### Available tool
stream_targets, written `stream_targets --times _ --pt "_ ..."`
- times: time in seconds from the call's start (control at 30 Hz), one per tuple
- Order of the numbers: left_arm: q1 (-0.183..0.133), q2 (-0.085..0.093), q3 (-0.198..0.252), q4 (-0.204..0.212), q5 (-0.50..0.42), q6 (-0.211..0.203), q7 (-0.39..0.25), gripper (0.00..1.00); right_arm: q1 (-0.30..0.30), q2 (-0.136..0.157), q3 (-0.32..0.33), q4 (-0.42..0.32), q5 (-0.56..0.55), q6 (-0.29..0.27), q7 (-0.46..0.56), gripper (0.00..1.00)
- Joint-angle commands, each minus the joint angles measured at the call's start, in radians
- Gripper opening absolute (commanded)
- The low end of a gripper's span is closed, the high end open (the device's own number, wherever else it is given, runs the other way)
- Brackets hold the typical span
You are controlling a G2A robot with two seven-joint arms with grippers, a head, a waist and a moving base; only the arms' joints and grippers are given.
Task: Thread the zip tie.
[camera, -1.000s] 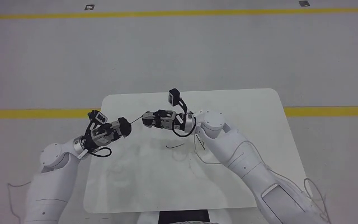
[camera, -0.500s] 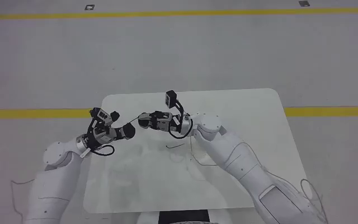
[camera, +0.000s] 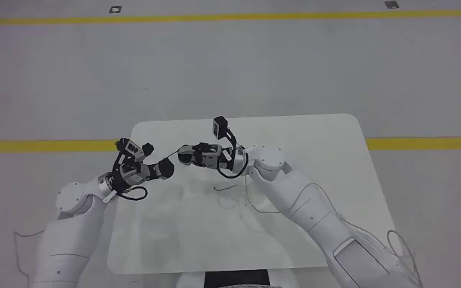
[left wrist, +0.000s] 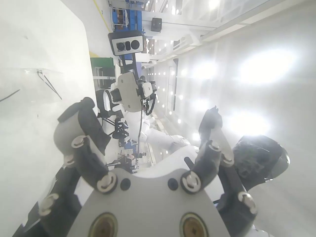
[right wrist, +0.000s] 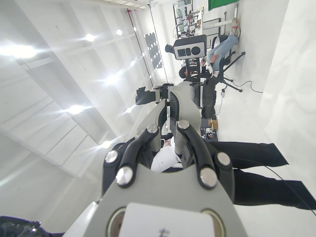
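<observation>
A thin black zip tie [camera: 173,155] sticks out of my right gripper [camera: 183,154] toward my left gripper [camera: 167,168], above the white table [camera: 302,144] near its back left. In the right wrist view the right gripper [right wrist: 169,94] has its fingers pressed together; the tie itself is too thin to make out there. My left gripper [left wrist: 148,110] stands wide open with the tie's free end between its fingers. I cannot tell whether that end touches it.
Loose black zip ties [camera: 225,187] lie on the table in front of the right forearm, more of them [camera: 253,193] just to the right. The same zip ties [left wrist: 49,86] appear in the left wrist view. The table's front and right parts are bare.
Since one second ago my left gripper has opened wide, and my right gripper has moved a little to the left. Nothing differs over the last half second.
</observation>
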Motion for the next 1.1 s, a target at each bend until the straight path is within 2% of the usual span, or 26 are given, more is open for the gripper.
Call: stream_targets --times 0.0,0.1,0.37,0.53,0.63,0.87,0.9,0.93,0.97,1.07 --pt "0.000 -0.001 0.003 -0.002 -0.001 0.003 0.012 1.00 0.000 0.000 0.000 0.000 0.000 0.000 0.000 0.00" --pt "0.001 -0.001 0.015 -0.009 -0.026 0.002 -0.005 1.00 -0.012 0.001 0.000 -0.013 -0.008 0.002 -0.019 0.00" --pt "-0.011 0.000 0.038 0.016 -0.055 -0.026 -0.058 1.00 -0.037 0.005 0.012 -0.041 -0.021 0.027 -0.029 0.00" --pt "-0.011 0.000 0.038 0.016 -0.055 -0.026 -0.058 1.00 -0.038 0.005 0.013 -0.042 -0.022 0.026 -0.031 0.00" --pt "-0.009 -0.001 0.046 0.002 -0.042 -0.027 -0.022 1.00 -0.046 0.006 0.013 -0.051 -0.032 0.027 -0.048 0.00" --pt "-0.012 0.004 0.049 0.002 -0.024 -0.036 -0.012 1.00 -0.064 0.019 0.031 -0.092 -0.091 0.067 -0.057 0.00" --pt "-0.013 0.004 0.050 0.003 -0.021 -0.037 -0.012 0.94 -0.065 0.020 0.033 -0.095 -0.097 0.071 -0.058 0.00" --pt "-0.015 0.005 0.050 0.005 -0.019 -0.038 -0.010 0.79 -0.066 0.021 0.034 -0.098 -0.103 0.074 -0.058 0.00" --pt "-0.016 0.005 0.052 0.007 -0.017 -0.038 -0.009 0.71 -0.066 0.022 0.036 -0.100 -0.109 0.077 -0.059 0.00" --pt "-0.020 0.008 0.055 0.018 0.004 -0.034 0.003 0.53 -0.065 0.025 0.037 -0.107 -0.132 0.089 -0.051 0.00"
